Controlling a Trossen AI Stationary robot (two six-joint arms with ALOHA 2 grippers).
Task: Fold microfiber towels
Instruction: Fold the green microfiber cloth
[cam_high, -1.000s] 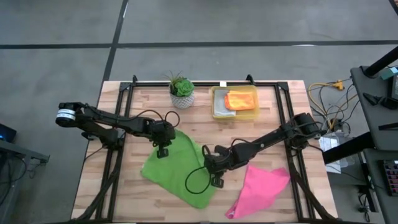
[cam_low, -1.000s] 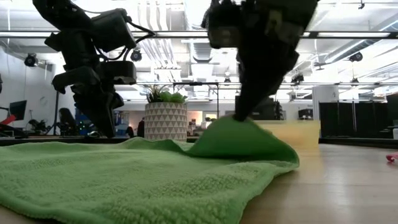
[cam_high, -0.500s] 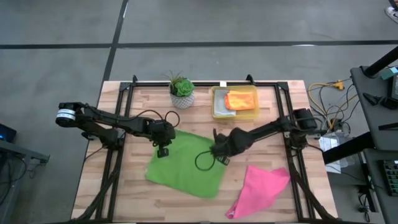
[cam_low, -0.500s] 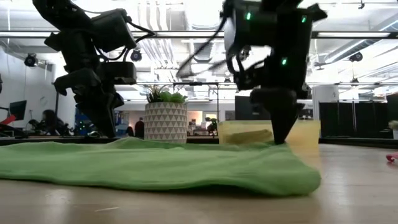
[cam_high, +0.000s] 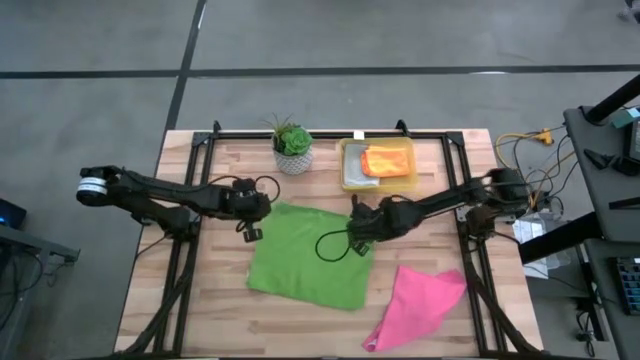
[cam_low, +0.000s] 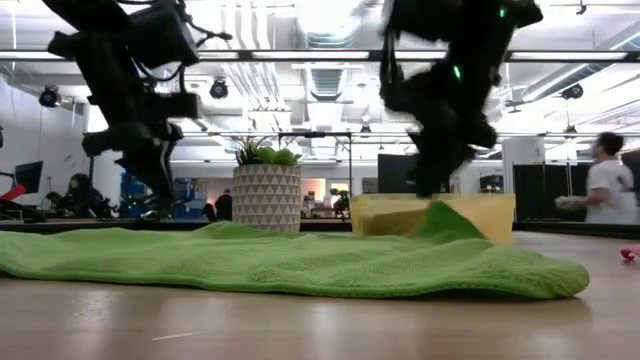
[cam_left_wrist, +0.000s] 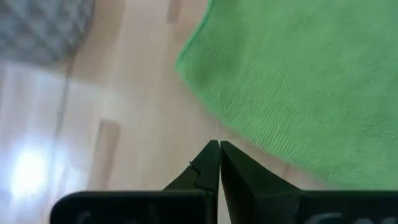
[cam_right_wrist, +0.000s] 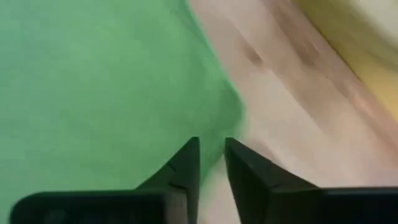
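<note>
Bin (cam_high: 400, 182) of translucent yellow plastic stood at the far side of the wooden table (cam_high: 450, 320), right of centre, with an orange towel (cam_high: 385, 160) lying inside it and a strip of light grey towel (cam_high: 355, 166) showing along the bin's left side. Left of the bin stood a small potted plant (cam_high: 292, 143) in a patterned white pot.

A bright green towel (cam_high: 310, 255) lay spread open and nearly flat in the middle of the table. A hot pink towel (cam_high: 418, 302) lay loosely bunched at the near right, well apart from the green one.

The left gripper (cam_high: 250, 212) hung just beside the green towel's far left corner, its fingers (cam_left_wrist: 214, 163) pressed together and holding nothing. The right gripper (cam_high: 362, 226) sat over the green towel's far right edge, with a narrow gap between its fingers (cam_right_wrist: 186, 163); whether any cloth was caught between them could not be told. A black cable (cam_high: 335, 246) looped across the green towel beneath that arm.
</note>
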